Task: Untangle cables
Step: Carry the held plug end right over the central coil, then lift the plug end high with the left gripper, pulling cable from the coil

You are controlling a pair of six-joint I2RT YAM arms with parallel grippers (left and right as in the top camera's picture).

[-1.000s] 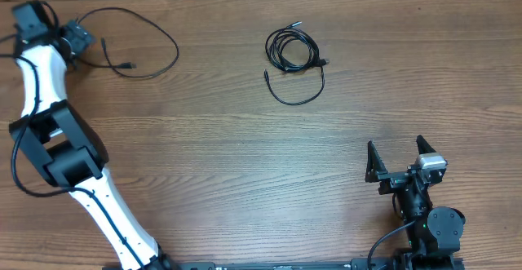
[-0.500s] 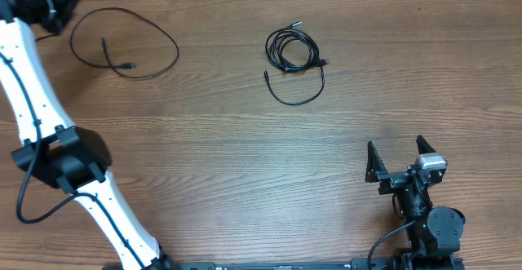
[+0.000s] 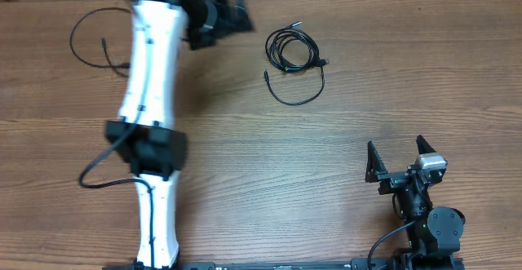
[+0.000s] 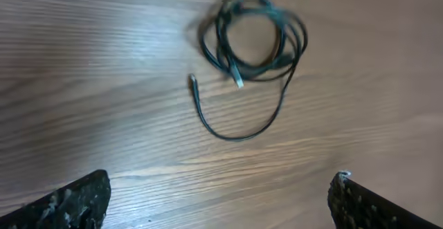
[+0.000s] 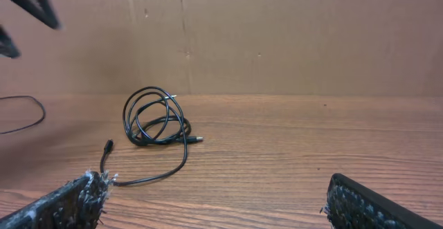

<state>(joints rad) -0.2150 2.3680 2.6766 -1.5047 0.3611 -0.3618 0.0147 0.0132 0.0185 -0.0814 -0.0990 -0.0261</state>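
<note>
While the left gripper (image 3: 231, 17) hangs over the far side of the table (image 3: 351, 115), just left of the coiled cable (image 3: 292, 50), the step in hand is judged to be the approach to that bundle.

**Overhead.** The coiled cable lies as several tight overlapping turns, with one tail (image 3: 294, 99) curving out toward the near side. A loose cable (image 3: 86, 21) lies in an open loop at the far left, well apart from the coil. The right gripper (image 3: 400, 157) sits near the front edge, jaws spread and empty.

**Left wrist.** The two fingers (image 4: 69, 201) stand at the frame's lower corners, as wide apart as they go, with nothing between them. The coil lies ahead of them, untouched. The next move probably calls for descending onto a single strand or the free tail rather than the whole stack.

**Right wrist.** The coil stands ahead and to the left, and the jaws are parted around bare wood.

**Limits.** The left gripper is motion-blurred overhead. The left arm (image 3: 151, 74) covers part of the loose cable. How the coil's turns cross, and how many cords it holds, cannot be made out.
</note>
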